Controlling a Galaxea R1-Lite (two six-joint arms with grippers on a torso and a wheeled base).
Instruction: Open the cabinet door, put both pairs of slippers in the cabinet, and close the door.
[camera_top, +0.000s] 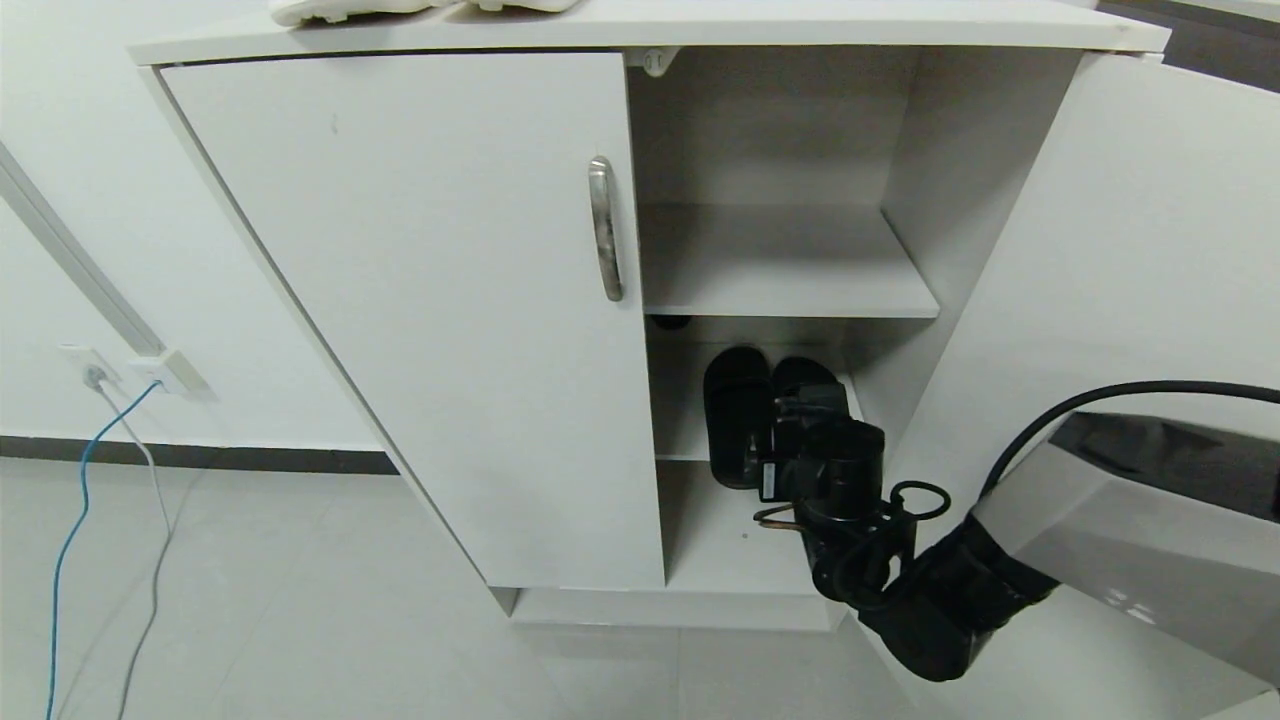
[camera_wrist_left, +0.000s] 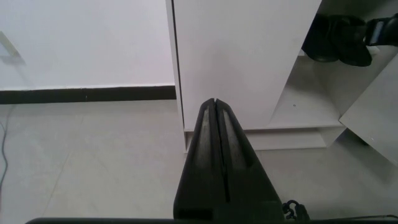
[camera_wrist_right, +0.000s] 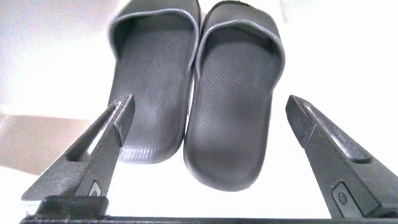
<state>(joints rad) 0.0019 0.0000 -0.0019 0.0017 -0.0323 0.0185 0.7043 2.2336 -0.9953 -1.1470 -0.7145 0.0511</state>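
The grey tiled floor (camera_top: 300, 620) carries a tall white wooden cabinet (camera_top: 800, 25) that stands against a white wall. Its left door (camera_top: 400, 300) is shut. Its right door (camera_top: 1130, 250) is swung fully open toward the robot's right side. Inside the open half there is an upper shelf (camera_top: 780, 270) and below it a lower shelf (camera_top: 680, 420).

The right gripper (camera_wrist_right: 209, 106) is at the front edge of the lower shelf, just before the heels of the black slippers. Its jaws are spread wide, wider than both slippers together, and they hold nothing. As far as the right wrist view shows, the two black fingers (camera_wrist_right: 106, 143) touch neither slipper. The left gripper (camera_wrist_left: 214, 107) is over the floor, in front of the shut left door and apart from it. Its jaws are pressed together with nothing between them.

The pair of black rubber slippers (camera_top: 738, 410) lies on the lower shelf. They are side by side and touching, soles down, with toes toward the back wall and heels at the front edge. White slippers (camera_top: 340, 8) lie on the cabinet's top panel, near its front left corner, and only their edge can be seen. A curved metal handle (camera_top: 604, 228) is upright on the left door, near its right edge.
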